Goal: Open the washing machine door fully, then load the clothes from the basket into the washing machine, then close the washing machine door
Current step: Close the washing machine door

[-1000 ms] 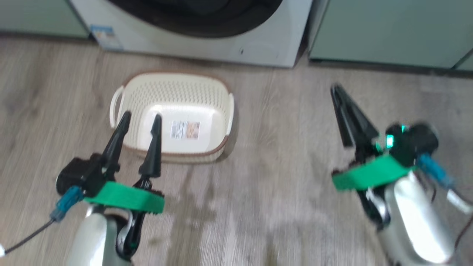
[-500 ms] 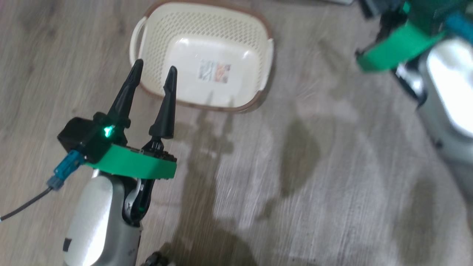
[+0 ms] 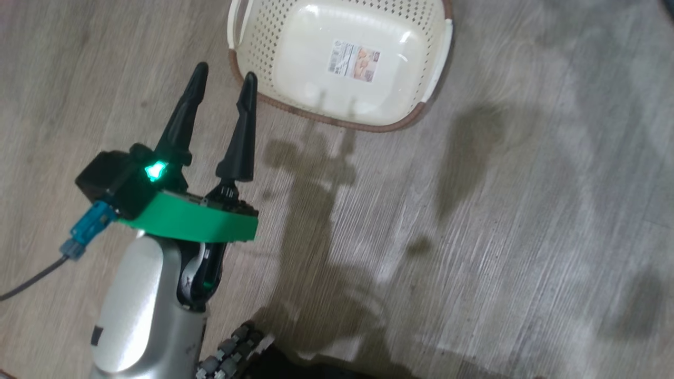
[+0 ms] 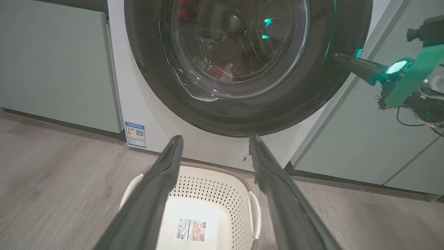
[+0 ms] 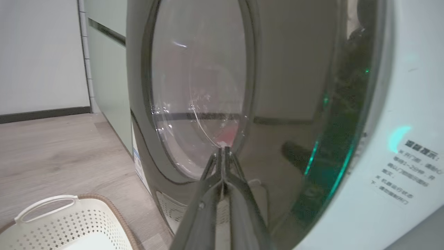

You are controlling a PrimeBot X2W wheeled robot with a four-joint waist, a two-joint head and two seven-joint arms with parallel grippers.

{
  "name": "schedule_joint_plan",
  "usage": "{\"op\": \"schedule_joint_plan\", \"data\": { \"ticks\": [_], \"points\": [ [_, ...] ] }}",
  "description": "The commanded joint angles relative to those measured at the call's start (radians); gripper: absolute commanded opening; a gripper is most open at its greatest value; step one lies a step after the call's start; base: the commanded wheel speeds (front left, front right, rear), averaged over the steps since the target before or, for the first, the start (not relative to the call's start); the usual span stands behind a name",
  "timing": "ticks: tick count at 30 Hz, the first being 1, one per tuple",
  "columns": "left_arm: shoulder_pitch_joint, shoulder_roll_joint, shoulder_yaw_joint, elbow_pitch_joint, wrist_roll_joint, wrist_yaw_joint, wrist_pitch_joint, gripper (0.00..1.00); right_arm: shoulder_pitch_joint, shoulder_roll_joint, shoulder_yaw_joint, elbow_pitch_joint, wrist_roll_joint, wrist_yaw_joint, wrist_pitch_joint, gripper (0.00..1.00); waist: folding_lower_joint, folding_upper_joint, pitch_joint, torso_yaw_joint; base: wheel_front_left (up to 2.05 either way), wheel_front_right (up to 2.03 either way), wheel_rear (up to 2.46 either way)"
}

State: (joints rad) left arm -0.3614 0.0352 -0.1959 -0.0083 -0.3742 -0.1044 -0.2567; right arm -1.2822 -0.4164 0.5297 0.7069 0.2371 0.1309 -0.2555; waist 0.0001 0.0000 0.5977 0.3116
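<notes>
The washing machine (image 4: 208, 147) is white, and its door (image 4: 312, 86), with a glossy black rim and a glass bowl, sits flush against the front. Red clothes (image 4: 222, 74) with a bit of white show through the glass, inside the drum. The cream perforated basket (image 3: 421, 100) lies on the floor with nothing in it but the sticker on its bottom. My left gripper (image 3: 224, 73) is open with nothing between its fingers, just short of the basket's near left rim. My right gripper (image 5: 223, 151) is shut, its tip close to the door (image 5: 295, 104) near the glass edge; whether it touches I cannot tell.
Pale green cabinets (image 4: 52, 69) flank the machine, with another cabinet (image 4: 364, 139) on its right. A blue energy sticker (image 4: 135, 134) sits low on the washer's left. Grey wood floor (image 3: 474, 237) surrounds the basket. A dark part of my base (image 3: 237, 352) shows at the bottom edge.
The head camera has tilted down, so the washer left that view and the basket slid upward. My right gripper went forward out of the head view. The left stayed open.
</notes>
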Motion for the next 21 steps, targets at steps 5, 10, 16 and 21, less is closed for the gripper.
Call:
{"op": "schedule_joint_plan", "data": {
  "ticks": [5, 10, 16, 21],
  "points": [
    [-0.016, 0.015, 0.018, -0.036, -0.021, 0.012, -0.005, 1.00, -0.083, 0.004, -0.020, 0.066, -0.024, 0.000, -0.006, 0.00, -0.0001, 0.0000, 0.016, 0.019, 0.00, 0.00, 0.00],
    [-0.015, 0.015, 0.006, -0.035, -0.033, 0.016, -0.005, 1.00, -0.147, 0.009, -0.044, 0.149, -0.067, 0.000, -0.006, 0.00, -0.0001, 0.0000, 0.026, 0.033, 0.00, 0.00, 0.00],
    [-0.019, 0.015, 0.000, -0.039, -0.043, 0.019, -0.005, 1.00, -0.224, 0.006, -0.107, 0.237, -0.113, 0.000, -0.006, 0.00, -0.0001, 0.0000, 0.043, 0.048, 0.00, 0.00, 0.00],
    [-0.027, 0.015, -0.002, -0.037, -0.052, 0.022, -0.005, 1.00, -0.285, 0.002, -0.228, 0.250, -0.196, 0.000, -0.006, 0.00, -0.0001, 0.0000, 0.058, 0.059, 0.00, 0.00, 0.00]
  ]
}}
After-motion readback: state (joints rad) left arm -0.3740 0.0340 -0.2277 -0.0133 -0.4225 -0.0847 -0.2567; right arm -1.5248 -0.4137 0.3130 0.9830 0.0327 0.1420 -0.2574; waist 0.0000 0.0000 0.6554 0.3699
